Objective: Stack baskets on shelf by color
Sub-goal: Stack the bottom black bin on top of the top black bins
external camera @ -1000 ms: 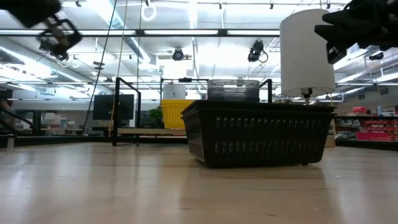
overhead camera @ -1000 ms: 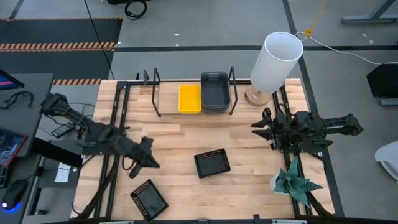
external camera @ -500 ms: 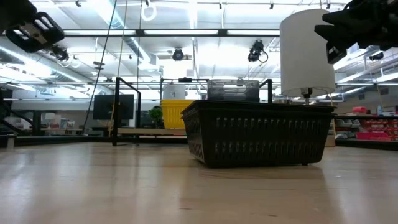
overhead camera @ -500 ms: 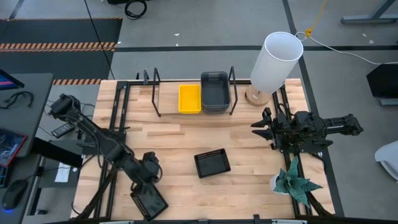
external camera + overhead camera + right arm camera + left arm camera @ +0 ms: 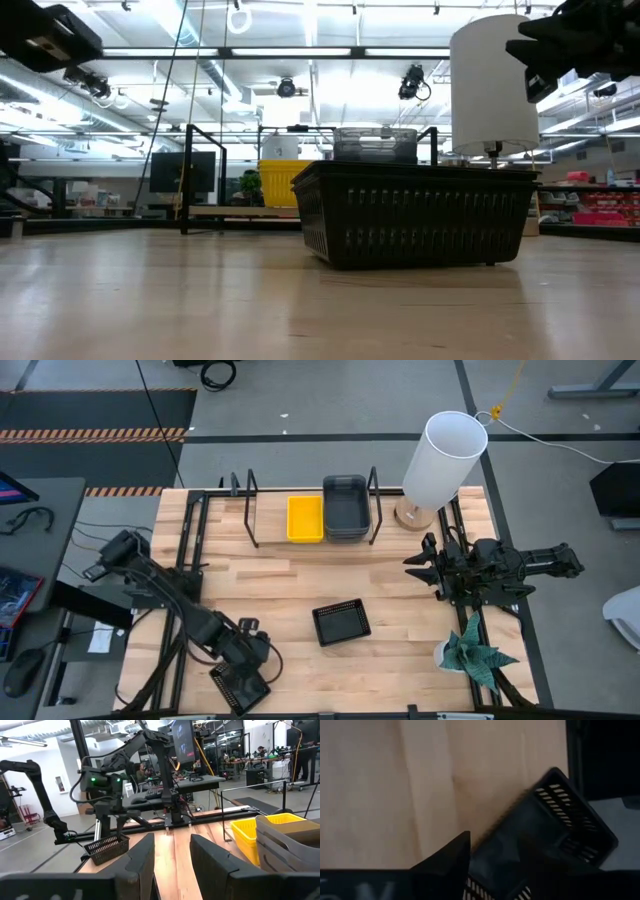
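Note:
A yellow basket (image 5: 305,518) and a stack of dark grey baskets (image 5: 345,507) stand side by side on the shelf (image 5: 270,540) at the table's far side. One black mesh basket (image 5: 341,622) stands on the table's middle. A second black mesh basket (image 5: 240,686) lies at the near left edge. My left gripper (image 5: 254,650) hovers open just above and beside this second basket (image 5: 555,832), touching nothing. My right gripper (image 5: 420,565) waits open and empty at the right, above the table.
A tall white cylinder (image 5: 442,455) on a wooden foot stands at the shelf's right end. A green paper plant (image 5: 475,650) stands near the right front corner. Bare tabletop lies between the shelf and the middle black basket.
My left gripper has swung from the table's left middle toward the near edge and a little to the right, ending over the black basket at the near left edge. The baskets have not moved.

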Robot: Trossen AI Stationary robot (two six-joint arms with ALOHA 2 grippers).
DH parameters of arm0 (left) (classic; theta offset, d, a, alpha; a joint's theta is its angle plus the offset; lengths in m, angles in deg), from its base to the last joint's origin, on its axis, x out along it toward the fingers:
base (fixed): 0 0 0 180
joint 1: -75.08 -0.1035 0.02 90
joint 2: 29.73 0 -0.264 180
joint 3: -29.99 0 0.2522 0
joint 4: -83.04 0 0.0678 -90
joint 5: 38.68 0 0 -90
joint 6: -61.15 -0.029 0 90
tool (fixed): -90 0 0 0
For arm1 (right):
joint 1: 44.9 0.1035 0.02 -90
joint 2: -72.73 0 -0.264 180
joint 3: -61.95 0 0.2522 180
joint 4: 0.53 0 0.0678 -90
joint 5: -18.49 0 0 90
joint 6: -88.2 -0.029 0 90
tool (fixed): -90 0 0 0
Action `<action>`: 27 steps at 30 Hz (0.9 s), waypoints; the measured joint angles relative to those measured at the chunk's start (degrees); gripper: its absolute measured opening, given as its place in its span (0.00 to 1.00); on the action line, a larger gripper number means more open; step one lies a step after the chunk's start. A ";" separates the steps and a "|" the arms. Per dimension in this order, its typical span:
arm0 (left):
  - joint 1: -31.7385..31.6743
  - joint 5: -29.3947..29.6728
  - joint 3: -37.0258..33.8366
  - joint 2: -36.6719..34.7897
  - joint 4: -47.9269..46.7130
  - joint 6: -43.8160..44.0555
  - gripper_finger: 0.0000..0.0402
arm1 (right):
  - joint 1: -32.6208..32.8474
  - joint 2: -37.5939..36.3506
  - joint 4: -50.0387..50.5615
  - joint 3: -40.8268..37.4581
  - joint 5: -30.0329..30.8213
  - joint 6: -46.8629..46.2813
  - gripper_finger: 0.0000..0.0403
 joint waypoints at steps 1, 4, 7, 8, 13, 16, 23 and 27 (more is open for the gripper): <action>0.21 -0.53 0.38 0.50 -0.06 -0.02 0.42 | 0.00 0.00 0.01 0.00 0.00 0.00 0.32; 0.59 -0.88 0.54 2.07 -0.59 -0.11 0.39 | 0.00 0.00 -0.11 0.00 -0.01 0.00 0.32; 1.31 -1.13 0.54 3.78 -0.76 -1.22 0.37 | 0.00 0.02 -0.37 0.00 -0.02 0.00 0.32; 1.58 -1.25 0.54 4.43 -0.85 -1.97 0.36 | 0.00 0.00 -0.46 0.00 0.00 0.00 0.32; 1.70 -1.03 0.49 8.01 -1.11 -6.51 0.35 | 0.00 0.02 -0.61 0.00 -0.01 0.00 0.32; 1.67 -1.08 0.49 9.91 -1.07 -9.11 0.35 | 0.00 0.02 -0.76 0.00 -0.02 0.00 0.32; 1.55 -2.40 1.39 10.70 -2.49 -10.60 0.34 | 0.00 0.02 -0.81 0.00 -0.01 0.00 0.32; 1.48 -1.23 4.69 10.19 -4.88 -9.97 0.31 | 0.00 0.02 -0.81 0.00 -0.02 0.00 0.32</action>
